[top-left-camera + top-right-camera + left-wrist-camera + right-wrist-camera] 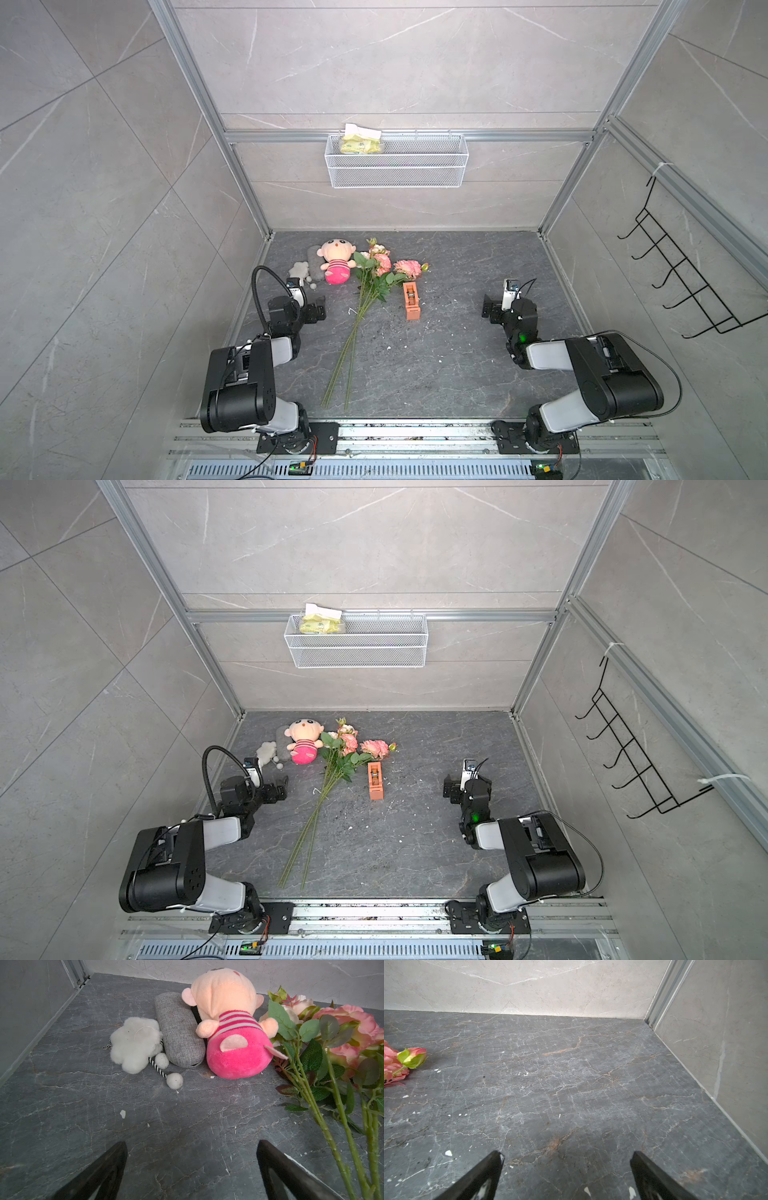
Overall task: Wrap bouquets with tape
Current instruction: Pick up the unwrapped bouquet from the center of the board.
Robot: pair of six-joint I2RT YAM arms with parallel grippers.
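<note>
Dark grey veined stone tabletop [457,353], walled in pale tile, carries everything. At left, the left gripper [191,1145] gapes wide and empty over bare stone. Just right of it lies the bouquet of pink and peach artificial flowers [376,286], its long green stems running from near-left to far blooms. The small orange block tape dispenser [411,301] lies beside the leaves, lengthwise near to far. Well right, the right gripper [566,1154] is equally spread and empty. The left arm sits nearer the stems.

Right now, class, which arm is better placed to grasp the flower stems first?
Probably left. The bouquets lie close beside the left arm, stems in its wrist view; the right arm sits beyond the tape dispenser. Both sets of jaws stand open.
</note>
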